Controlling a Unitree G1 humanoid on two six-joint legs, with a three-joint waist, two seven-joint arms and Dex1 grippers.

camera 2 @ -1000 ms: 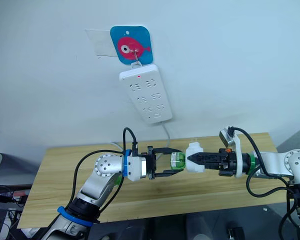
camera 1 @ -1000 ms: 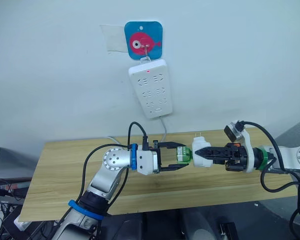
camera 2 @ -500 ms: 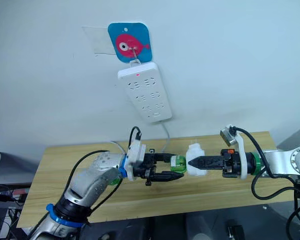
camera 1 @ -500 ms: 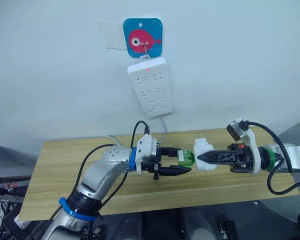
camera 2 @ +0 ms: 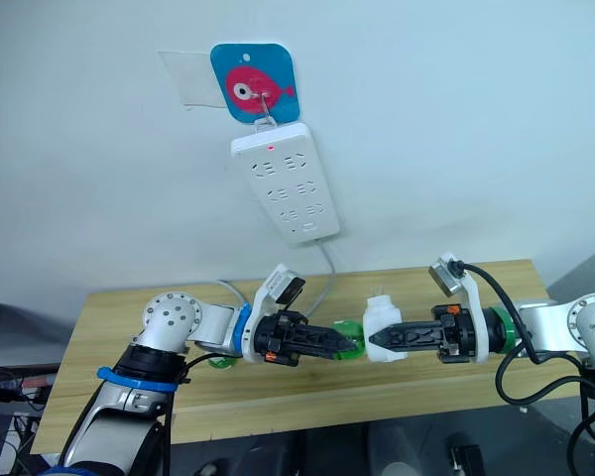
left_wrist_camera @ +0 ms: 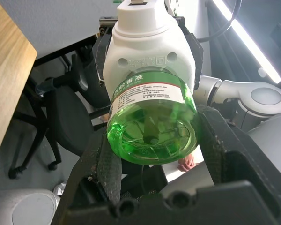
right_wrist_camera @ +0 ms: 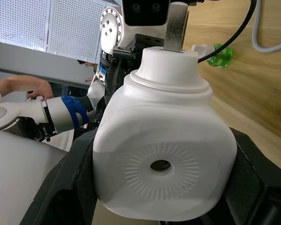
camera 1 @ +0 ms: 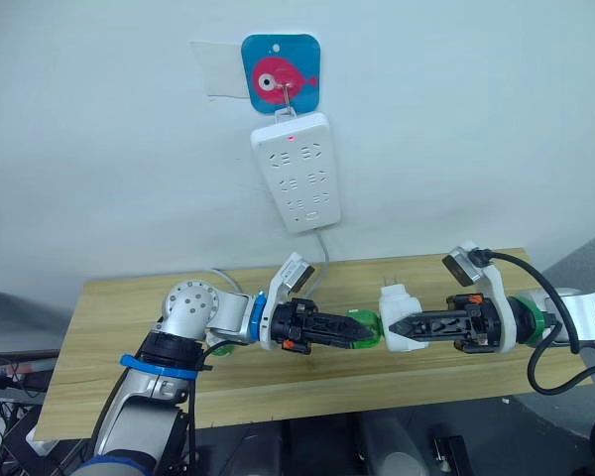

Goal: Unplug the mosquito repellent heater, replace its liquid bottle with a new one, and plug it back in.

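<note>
1. R gripper [camera 1: 402, 327] is closed on the mosquito repellent heater [camera 1: 398, 317], held in the air over the wooden table [camera 1: 119, 327], its fingers pressing the white body from two sides.
2. In the R wrist view the heater's round vent hole faces the camera, black fingers [right_wrist_camera: 61, 187] on both flanks, one metal prong sticking up at the far end.
3. L gripper [camera 1: 362, 332] is closed on the liquid bottle [camera 1: 365, 327], green translucent, held level betw. the two arms.
4. Bottle's neck end goes into the heater's base; bottle & heater are joined. In the L wrist view the bottle's round green bottom faces the camera, printed label around it, white heater right behind, finger pads [left_wrist_camera: 107, 159] touching both sides.
5. Can't tell if the bottle is fully seated or partly unscrewed.
6. The two grippers point at each other, tips nearly meeting at the bottle/heater joint.
7. A second green bottle, the new one [right_wrist_camera: 221, 55], lies on the tabletop behind the L arm; its cap isn't clear.
8. White power strip [camera 1: 297, 171] hangs on the wall above the table, red light lit, cord [camera 1: 323, 253] dropping to the table's back edge.
9. Blue sticker w/ red fish [camera 1: 281, 75] is the hook above the strip.
10. A person's hand [right_wrist_camera: 30, 86] shows in the R wrist view, beyond the L arm.
</note>
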